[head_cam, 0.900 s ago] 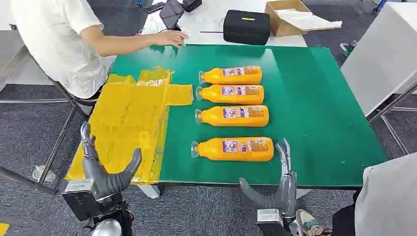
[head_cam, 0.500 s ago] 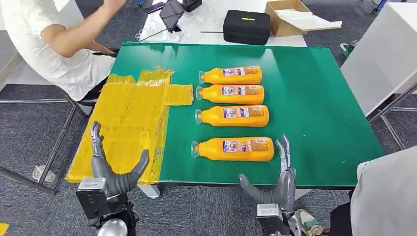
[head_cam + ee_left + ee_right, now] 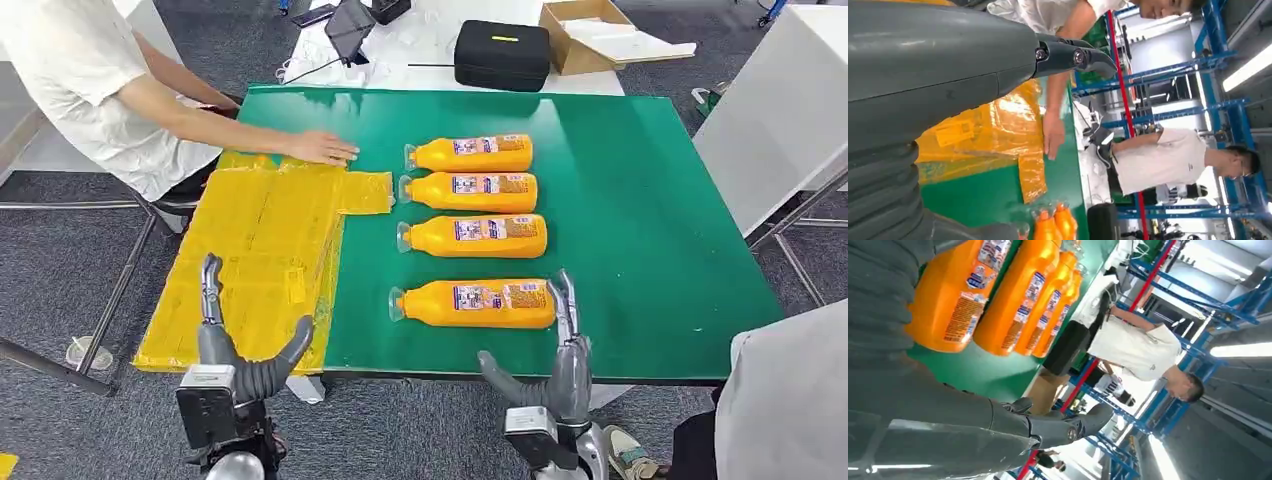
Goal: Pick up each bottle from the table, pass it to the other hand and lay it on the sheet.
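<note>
Several orange bottles lie side by side on the green table (image 3: 640,230), caps pointing left. The nearest bottle (image 3: 478,303) lies close to the front edge; another bottle (image 3: 474,236) lies just behind it. My right hand (image 3: 553,370) is open, raised at the table's front edge, its fingertips (image 3: 565,290) close beside the nearest bottle's base. That bottle (image 3: 955,295) looms large in the right wrist view. My left hand (image 3: 240,345) is open, raised high before the yellow sheet (image 3: 265,245), which covers the table's left part. The sheet (image 3: 998,125) also appears in the left wrist view.
A person in a white shirt (image 3: 80,70) sits at the left, one hand (image 3: 322,148) pressed on the sheet's far edge. A black case (image 3: 502,54) and a cardboard box (image 3: 590,35) stand beyond the table. Someone in grey (image 3: 790,400) stands at the right.
Both my hands have moved inward, the right one up to the nearest bottle's base. The person's hand came down from the air onto the sheet's far edge.
</note>
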Tool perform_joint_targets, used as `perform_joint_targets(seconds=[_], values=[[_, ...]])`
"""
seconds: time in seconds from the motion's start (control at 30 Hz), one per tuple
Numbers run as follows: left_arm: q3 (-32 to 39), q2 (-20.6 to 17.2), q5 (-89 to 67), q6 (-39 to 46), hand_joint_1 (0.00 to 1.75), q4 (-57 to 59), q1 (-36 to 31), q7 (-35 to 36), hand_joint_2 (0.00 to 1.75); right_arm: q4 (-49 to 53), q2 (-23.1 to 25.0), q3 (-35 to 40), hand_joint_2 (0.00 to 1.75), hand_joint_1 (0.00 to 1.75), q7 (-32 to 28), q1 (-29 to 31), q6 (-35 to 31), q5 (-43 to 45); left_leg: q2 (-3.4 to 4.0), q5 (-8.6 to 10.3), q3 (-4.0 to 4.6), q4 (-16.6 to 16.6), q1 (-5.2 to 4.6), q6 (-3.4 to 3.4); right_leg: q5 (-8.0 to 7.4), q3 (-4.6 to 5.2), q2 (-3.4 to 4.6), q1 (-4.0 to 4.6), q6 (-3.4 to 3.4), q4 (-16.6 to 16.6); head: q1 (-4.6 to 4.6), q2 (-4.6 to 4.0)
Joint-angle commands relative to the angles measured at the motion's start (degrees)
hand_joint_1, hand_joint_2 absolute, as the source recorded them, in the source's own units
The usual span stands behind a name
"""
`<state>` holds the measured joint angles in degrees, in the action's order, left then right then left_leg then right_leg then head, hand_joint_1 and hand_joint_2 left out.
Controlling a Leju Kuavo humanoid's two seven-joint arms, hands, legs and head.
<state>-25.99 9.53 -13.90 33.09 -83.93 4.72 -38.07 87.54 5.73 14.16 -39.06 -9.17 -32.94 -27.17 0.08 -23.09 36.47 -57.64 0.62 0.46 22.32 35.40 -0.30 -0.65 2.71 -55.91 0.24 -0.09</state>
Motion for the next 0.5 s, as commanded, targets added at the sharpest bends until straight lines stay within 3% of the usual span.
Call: perform_joint_targets(seconds=[0.03, 0.2, 0.23, 0.33, 0.4, 0.5], values=[[-1.59, -1.99, -1.29, -0.44, 0.0, 3.53, -0.81, 0.83, 1.75, -5.36, -0.33, 0.3, 1.75, 0.0, 1.02, 0.42, -0.68, -0.17, -0.01, -0.06, -0.27, 0.08, 0.02, 0.0, 0.06, -0.27, 0.01, 0.02, -0.08, 0.09, -0.02, 0.0], [-1.64, -1.99, -1.37, -0.45, 0.0, 3.62, -0.83, 0.84, 1.75, -5.52, -0.38, 0.3, 1.75, 0.0, 1.04, 0.37, -0.73, -0.22, 0.01, -0.05, -0.21, 0.07, 0.02, 0.0, 0.04, -0.2, 0.02, 0.03, -0.06, 0.08, -0.02, 0.0], [-1.64, -1.99, -1.37, -0.45, 0.0, 3.62, -0.83, 0.84, 1.75, -5.52, -0.38, 0.3, 1.75, 0.0, 1.04, 0.37, -0.73, -0.22, 0.03, -0.2, -0.5, 0.05, 0.04, 0.0, 0.18, -0.49, 0.07, 0.06, -0.15, 0.07, -0.02, 0.0], [-2.03, -1.59, -1.75, -1.27, 0.0, 4.96, -2.09, 1.21, 1.75, -7.18, -1.81, 0.74, 1.75, 0.0, 3.76, 0.82, -4.29, -6.75, -0.02, -0.07, -0.26, 0.07, 0.02, 0.0, 0.06, -0.27, 0.0, 0.03, -0.07, 0.08, -0.02, 0.0], [-2.86, -0.88, -1.91, -3.03, 0.0, 7.33, -4.04, 1.55, 1.75, -10.73, -4.6, 0.47, 1.75, 0.0, 9.52, 2.32, -7.06, -18.43, -0.07, -0.08, -0.37, 0.09, 0.03, 0.02, 0.08, -0.4, -0.05, 0.04, -0.08, 0.13, -0.02, 0.0], [-3.01, -0.3, -1.66, -3.31, 0.0, 8.74, -4.89, 1.54, 1.75, -12.83, -5.23, -0.41, 1.75, 0.0, 8.25, 3.53, -7.06, -17.2, -0.08, -0.01, -0.25, 0.09, 0.01, 0.03, 0.02, -0.28, -0.06, 0.02, -0.04, 0.13, -0.02, 0.0]])
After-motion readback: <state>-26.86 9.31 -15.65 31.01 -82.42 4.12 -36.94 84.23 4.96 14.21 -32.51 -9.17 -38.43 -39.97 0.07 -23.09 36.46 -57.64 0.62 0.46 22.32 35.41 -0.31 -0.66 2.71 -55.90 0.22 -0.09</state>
